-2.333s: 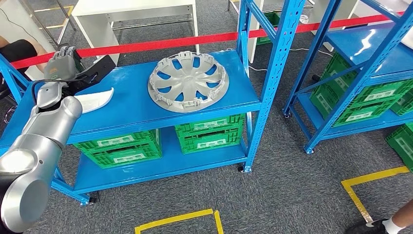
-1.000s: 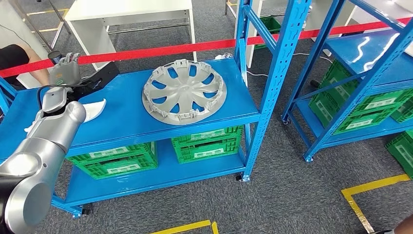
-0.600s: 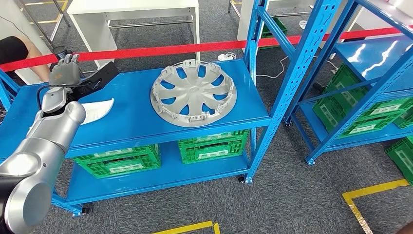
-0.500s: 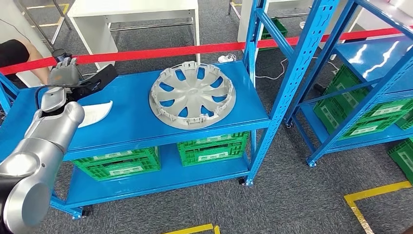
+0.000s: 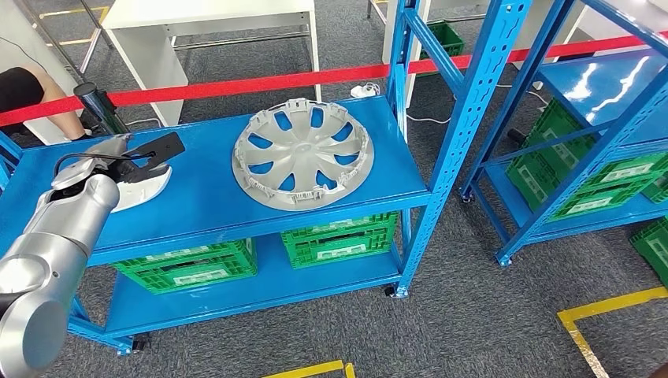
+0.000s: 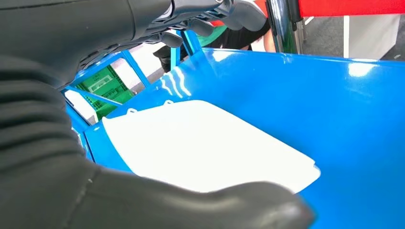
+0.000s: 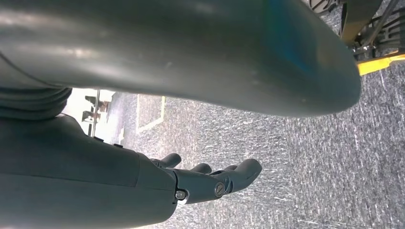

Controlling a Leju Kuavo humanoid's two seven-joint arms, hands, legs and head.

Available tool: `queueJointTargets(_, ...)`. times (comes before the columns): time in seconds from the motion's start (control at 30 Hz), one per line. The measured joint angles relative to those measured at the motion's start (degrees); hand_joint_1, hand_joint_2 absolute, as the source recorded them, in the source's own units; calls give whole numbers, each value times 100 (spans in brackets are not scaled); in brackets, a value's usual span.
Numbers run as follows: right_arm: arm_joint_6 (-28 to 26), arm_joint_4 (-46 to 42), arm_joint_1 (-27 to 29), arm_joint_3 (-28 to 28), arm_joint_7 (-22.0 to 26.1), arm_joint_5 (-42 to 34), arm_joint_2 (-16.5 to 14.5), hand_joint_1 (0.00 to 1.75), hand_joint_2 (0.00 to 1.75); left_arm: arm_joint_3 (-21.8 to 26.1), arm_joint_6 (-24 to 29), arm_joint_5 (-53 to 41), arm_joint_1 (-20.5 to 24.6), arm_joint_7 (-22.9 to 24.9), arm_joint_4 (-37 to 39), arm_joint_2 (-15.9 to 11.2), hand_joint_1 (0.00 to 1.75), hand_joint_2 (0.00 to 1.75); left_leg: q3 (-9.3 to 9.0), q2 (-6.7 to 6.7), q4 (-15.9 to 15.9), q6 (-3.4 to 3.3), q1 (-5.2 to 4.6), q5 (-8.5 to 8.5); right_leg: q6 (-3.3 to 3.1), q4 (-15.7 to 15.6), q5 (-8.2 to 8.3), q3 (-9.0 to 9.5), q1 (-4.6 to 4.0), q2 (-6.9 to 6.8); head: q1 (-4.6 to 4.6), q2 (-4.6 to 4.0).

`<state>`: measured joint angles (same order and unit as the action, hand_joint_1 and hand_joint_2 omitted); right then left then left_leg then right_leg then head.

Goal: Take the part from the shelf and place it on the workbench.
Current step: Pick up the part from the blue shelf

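A white curved plastic part (image 5: 146,183) lies at the left of the blue shelf's top board (image 5: 205,189). My left hand (image 5: 116,152) hangs low over the part's far end at the end of my silver arm. In the left wrist view the white part (image 6: 205,148) lies flat on the blue board between my thick thumb (image 6: 200,207) and my dark fingers (image 6: 210,14), which stand apart and do not visibly touch it. My right hand (image 7: 210,179) hangs over the grey carpet with loosely curled fingers and nothing in it.
A large silver hubcap (image 5: 301,154) lies on the same board to the right. Green crates (image 5: 339,235) sit on the lower board. A red barrier tape (image 5: 260,79) and its post (image 5: 96,104) run behind the shelf. A person (image 5: 24,90) sits at far left. A second blue shelf (image 5: 599,102) stands right.
My left hand has come down from above the shelf's back edge to just over the white part. The camera shifted slightly; the part and hubcap stayed put.
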<state>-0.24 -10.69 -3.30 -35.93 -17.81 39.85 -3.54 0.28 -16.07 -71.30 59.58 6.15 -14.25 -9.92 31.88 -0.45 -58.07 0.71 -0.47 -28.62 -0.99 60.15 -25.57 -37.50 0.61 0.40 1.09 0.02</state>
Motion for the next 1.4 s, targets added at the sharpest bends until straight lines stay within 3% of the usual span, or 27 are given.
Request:
queueJointTargets(0.7, -29, 0, 5, -132, 0, 68, 2, 0, 0, 0, -760, -107, -101, -117, 28, -10, 0, 175, -3, -1, -13, -4, -8, -1, 19, -28, 17, 27, 23, 0, -2, 0)
queueJointTargets(1.4, -35, 0, 5, -172, 0, 88, 2, 0, 0, -2, -570, -137, -392, -64, 28, 9, 0, 175, -4, -1, -13, -4, -8, -2, 19, -29, 17, 28, 23, 1, -1, 0)
